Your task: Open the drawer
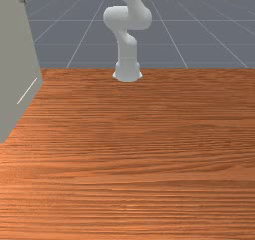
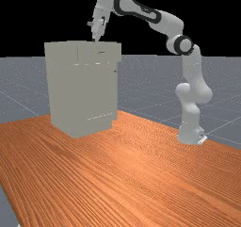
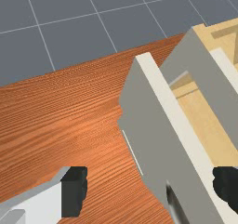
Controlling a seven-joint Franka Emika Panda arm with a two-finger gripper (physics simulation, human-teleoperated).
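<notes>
Container: grey cabinet [image 2: 82,94], standing on the wood table [image 2: 127,174] in far view. The drawer [image 3: 153,107] is at its upper part, already partly open; the drawer front is set out from the body, and a gap into the interior is seen in wrist view. Interior [image 3: 204,121] is lined in pale tan, with a narrow ledge near 1 end. A 2nd tan-lined compartment [image 3: 228,39] is seen past the grey wall behind it.

Orientation: the drawer front is faced away from the cabinet body, out over the table. Its long axis is run level, along its off-white top edge. The handle [image 3: 174,202] is fixed on the outer face, long axis roughly parallel to that edge.

Materials: drawer front flat, matte grey; handle slim, darker, with a metallic sheen; table orange-brown with streaky grain. A thin pale line is marked low on the cabinet.

Gripper [image 2: 96,39]: held at the cabinet's top in far view, pointed down. Open, 2 dark-padded fingers spread wide, handle seen between them, not clamped. Contact between the finger on the drawer side and the drawer front can't be told. Arm [image 2: 188,99] is reached across from the far view's right.
</notes>
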